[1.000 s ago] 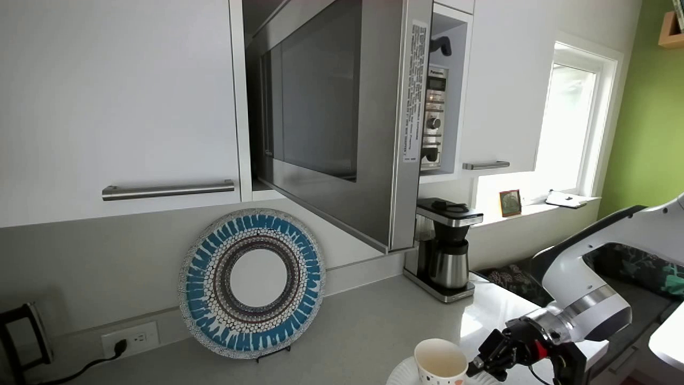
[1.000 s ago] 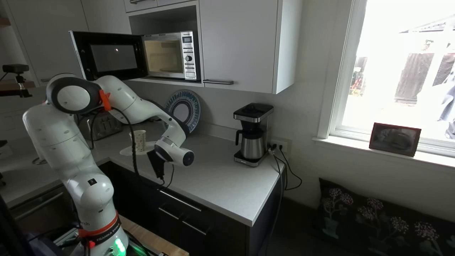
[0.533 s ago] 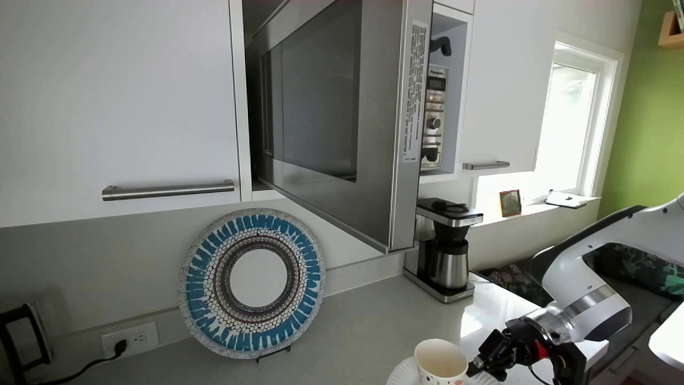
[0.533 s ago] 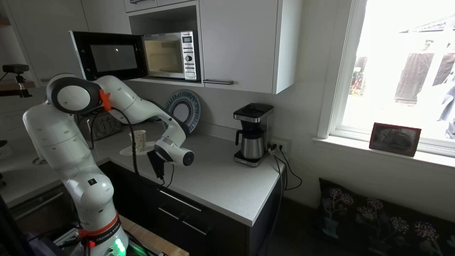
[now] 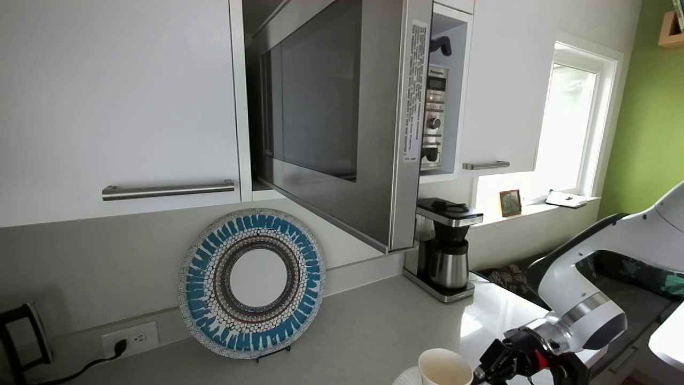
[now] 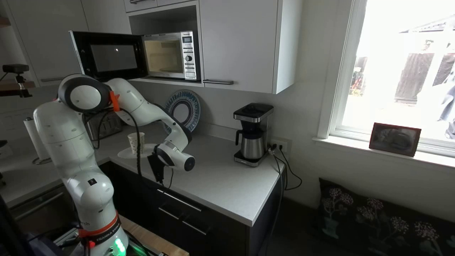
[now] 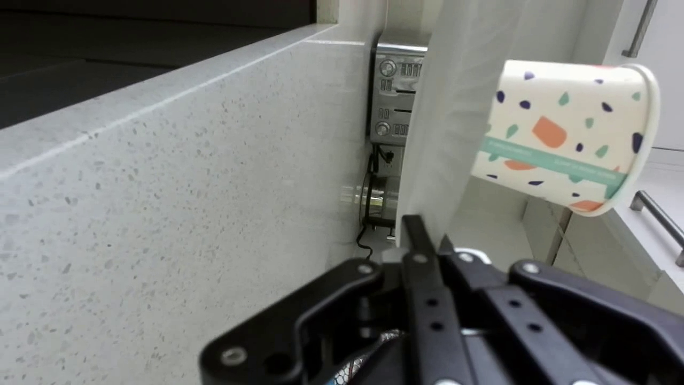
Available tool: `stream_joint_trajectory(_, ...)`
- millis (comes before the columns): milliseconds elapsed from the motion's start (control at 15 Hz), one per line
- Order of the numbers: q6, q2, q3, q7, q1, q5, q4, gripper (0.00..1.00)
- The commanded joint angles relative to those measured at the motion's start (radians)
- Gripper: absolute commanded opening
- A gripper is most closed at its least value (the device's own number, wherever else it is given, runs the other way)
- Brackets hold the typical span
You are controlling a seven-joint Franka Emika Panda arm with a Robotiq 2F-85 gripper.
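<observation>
One gripper (image 7: pixel 430 238) has its jaws all but together, pinching the rim of one white plate (image 7: pixel 457 112); the wrist view shows a gap between that plate and the counter (image 7: pixel 187 224). One spotted cup (image 7: pixel 566 133) stands on the plate, apart from the gripper. Beyond, on the counter, are one toaster (image 7: pixel 398 96), one coffee maker (image 6: pixel 252 142) and one round patterned disc (image 5: pixel 259 278). Above them, one microwave (image 6: pixel 169 57) sits in a cabinet niche, its single door (image 6: pixel 113 57) wide open.
</observation>
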Motion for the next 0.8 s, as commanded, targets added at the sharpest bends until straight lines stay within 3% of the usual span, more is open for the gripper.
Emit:
stream_joint_trajectory(0,-0.052,0.086,-0.016,-0.076,-0.004,-0.022,0.031,0.0)
stream_joint_trajectory(733,-0.026,0.226,-0.015,-0.169,0.003,-0.034,0.116,0.0)
